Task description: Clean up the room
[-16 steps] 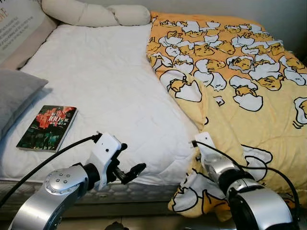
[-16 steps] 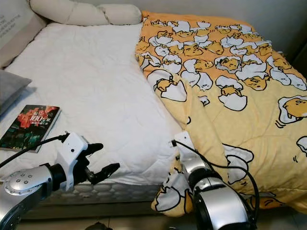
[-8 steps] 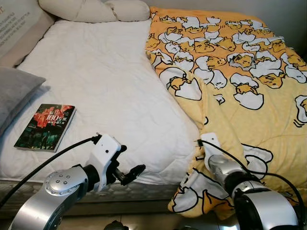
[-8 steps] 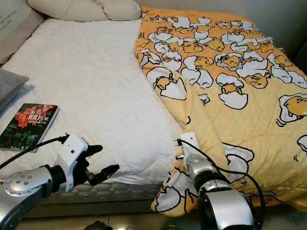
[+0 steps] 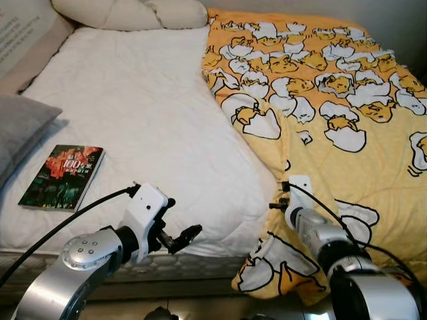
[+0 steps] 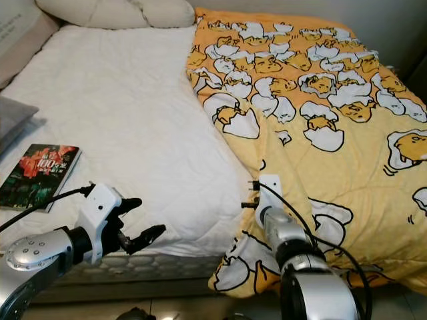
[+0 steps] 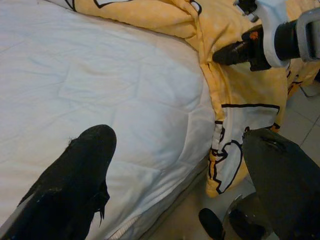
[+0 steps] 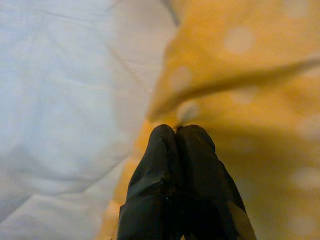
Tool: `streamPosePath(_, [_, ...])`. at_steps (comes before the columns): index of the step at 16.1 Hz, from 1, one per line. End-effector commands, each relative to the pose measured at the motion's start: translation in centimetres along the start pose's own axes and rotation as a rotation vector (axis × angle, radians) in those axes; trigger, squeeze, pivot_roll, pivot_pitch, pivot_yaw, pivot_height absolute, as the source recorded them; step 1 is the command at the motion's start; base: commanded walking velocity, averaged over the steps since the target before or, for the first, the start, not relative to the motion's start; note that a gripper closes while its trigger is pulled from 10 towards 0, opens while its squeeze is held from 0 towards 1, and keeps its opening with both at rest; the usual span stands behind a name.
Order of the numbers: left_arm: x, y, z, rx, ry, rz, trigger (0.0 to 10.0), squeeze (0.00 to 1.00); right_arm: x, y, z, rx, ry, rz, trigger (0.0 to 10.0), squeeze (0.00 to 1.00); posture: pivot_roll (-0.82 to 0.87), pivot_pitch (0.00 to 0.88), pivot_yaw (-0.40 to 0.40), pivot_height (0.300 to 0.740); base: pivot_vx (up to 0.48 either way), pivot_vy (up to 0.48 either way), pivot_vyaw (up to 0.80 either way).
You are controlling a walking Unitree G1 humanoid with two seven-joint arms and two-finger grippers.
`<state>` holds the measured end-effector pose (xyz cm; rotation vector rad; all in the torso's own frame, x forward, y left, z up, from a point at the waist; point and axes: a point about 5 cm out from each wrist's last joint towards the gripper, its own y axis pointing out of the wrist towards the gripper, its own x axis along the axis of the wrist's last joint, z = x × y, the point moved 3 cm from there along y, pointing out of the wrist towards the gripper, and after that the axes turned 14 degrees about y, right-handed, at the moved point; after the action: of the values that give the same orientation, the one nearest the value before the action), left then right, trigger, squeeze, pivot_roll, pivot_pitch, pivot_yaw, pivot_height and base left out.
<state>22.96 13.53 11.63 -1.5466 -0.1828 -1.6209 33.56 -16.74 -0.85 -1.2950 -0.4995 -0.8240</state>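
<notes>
Yellow duvet [image 5: 333,113] with egg-cartoon print covers right half of bed, inner edge folded back, lower corner hanging over foot of mattress [image 5: 133,113]. Right gripper [image 8: 176,131] at that edge near foot of bed, fingers pressed together, tips against yellow fabric; cannot tell whether fabric is pinched between them. Left gripper [image 5: 179,238] hovers at foot edge of white mattress, fingers spread, holding nothing. Book [image 5: 62,177] lies flat on left side of mattress, beside grey pillow [image 5: 23,127]. Cream pillows [image 5: 133,13] at head end.
</notes>
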Motion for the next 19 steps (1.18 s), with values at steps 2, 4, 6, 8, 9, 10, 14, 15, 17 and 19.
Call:
streamPosePath(2, [0.4, 0.0, 0.1, 0.011, 0.008, -0.014, 10.0, 0.00, 0.0, -0.5, 0.8, 0.096, 0.004, 0.009, 0.0, 0.00, 0.14, 0.021, -0.028, 0.740, 0.000, 0.000, 0.00])
streamPosePath(4, [0.4, 0.1, 0.1, 0.006, 0.009, -0.016, 10.0, 0.00, 0.3, -1.5, 0.4, 0.166, -0.110, -0.015, 0.0, 0.00, 0.13, 0.020, -0.021, 0.740, 0.000, 0.000, 0.00])
streamPosePath(6, [0.5, 0.3, 0.0, 0.000, 0.012, -0.019, 10.0, 0.00, 0.4, -1.9, -0.1, 0.181, -0.139, -0.012, 10.0, 1.00, 0.13, 0.021, -0.019, 0.740, 0.000, 0.000, 0.00])
streamPosePath(8, [0.5, 0.4, 0.1, -0.001, 0.013, -0.020, 10.0, 0.00, 0.4, -2.2, 0.0, 0.184, -0.146, 0.010, 10.0, 1.00, 0.13, 0.022, -0.017, 0.740, 0.000, 0.000, 0.00])
streamPosePath(9, [0.6, 0.5, 0.1, 0.000, 0.015, -0.021, 10.0, 0.00, 0.3, -2.4, 0.9, 0.129, -0.143, 0.033, 10.0, 1.00, 0.13, 0.023, -0.017, 0.740, 0.000, 0.000, 0.00])
streamPosePath(10, [0.6, 0.5, 0.2, 0.001, 0.015, -0.021, 10.0, 0.00, 0.2, -2.4, 1.2, 0.119, -0.147, 0.038, 10.0, 1.00, 0.13, 0.023, -0.017, 0.740, 0.000, 0.000, 0.00])
streamPosePath(14, [0.5, 0.4, 0.3, 0.006, 0.016, -0.019, 10.0, 0.00, -0.5, -1.0, 4.5, 0.025, -0.261, 0.091, 10.0, 1.00, 0.13, 0.029, -0.025, 0.740, 0.000, 0.000, 0.00])
streamPosePath(15, [0.4, 0.3, 0.3, 0.007, 0.016, -0.017, 10.0, 0.00, -0.2, -0.7, 5.2, -0.001, -0.291, 0.078, 10.0, 1.00, 0.14, 0.029, -0.027, 0.740, 0.000, 0.000, 0.00])
streamPosePath(17, [0.3, 0.2, 0.2, 0.007, 0.016, -0.014, 10.0, 0.00, 0.3, -0.3, 6.3, -0.025, -0.371, 0.057, 10.0, 1.00, 0.14, 0.029, -0.031, 0.740, 0.000, 0.000, 0.00])
streamPosePath(19, [0.3, 0.2, 0.1, 0.008, 0.014, -0.014, 10.0, 0.00, 0.5, -0.1, 7.0, -0.045, -0.417, 0.051, 10.0, 1.00, 0.14, 0.027, -0.034, 0.740, 0.000, 0.000, 0.00])
